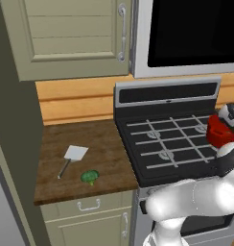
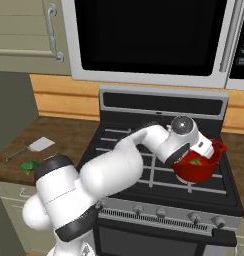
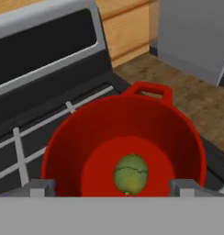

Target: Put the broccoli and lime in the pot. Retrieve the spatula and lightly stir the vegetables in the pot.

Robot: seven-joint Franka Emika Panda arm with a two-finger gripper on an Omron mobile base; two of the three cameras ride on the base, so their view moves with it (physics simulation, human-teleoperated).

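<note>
The red pot (image 3: 178, 133) stands on the right of the stove, also seen as the pot (image 1: 218, 132) and the pot (image 2: 196, 172). The yellow-green lime (image 3: 130, 174) lies on the pot's bottom. My gripper (image 3: 111, 188) hangs open just above the pot's near rim, with one fingertip (image 3: 40, 187) on each side of the lime and nothing held. On the wooden counter left of the stove, the dark green broccoli (image 1: 90, 176) (image 2: 28, 166) sits near the front edge. The spatula (image 1: 73, 156) (image 2: 41, 145) lies flat just behind it.
The black stove (image 1: 167, 139) has raised grey grates. Wooden counter (image 1: 90, 139) runs to its left and more counter (image 3: 196, 101) to its right. A microwave (image 2: 149, 35) and a cabinet (image 1: 71, 33) hang overhead.
</note>
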